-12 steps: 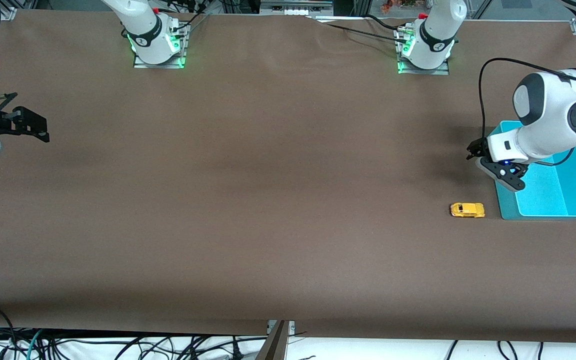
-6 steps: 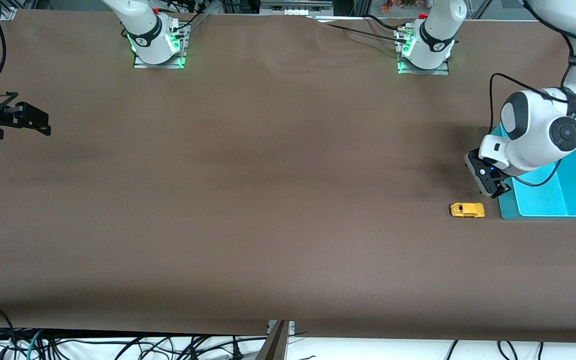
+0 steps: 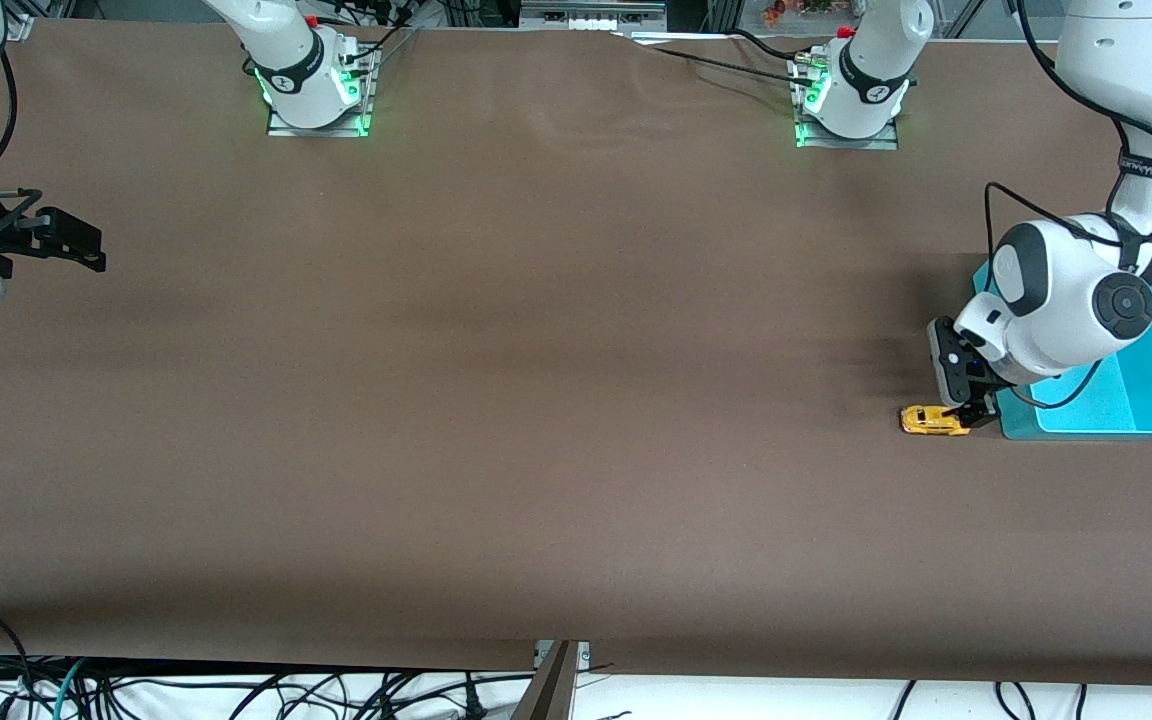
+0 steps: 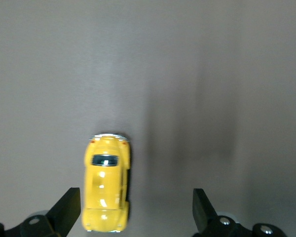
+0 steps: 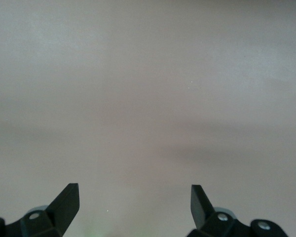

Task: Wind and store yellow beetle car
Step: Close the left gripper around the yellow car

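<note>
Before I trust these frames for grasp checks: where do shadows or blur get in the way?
Front view: the left hand darkens the cloth beside the yellow beetle car. Left wrist view: car sharp, soft shadow bands alongside. Right wrist view: only evenly lit cloth past the right hand.

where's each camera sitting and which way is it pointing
Front view: high across the table, facing both bases; shows both arms, bin.
Left wrist view: on the left arm, looking down past the open left tool at the car.
Right wrist view: on the waiting right arm; open right tool, bare table.
Front and left wrist views share the car.

text: none legible | labels: none | numbers: none
</note>
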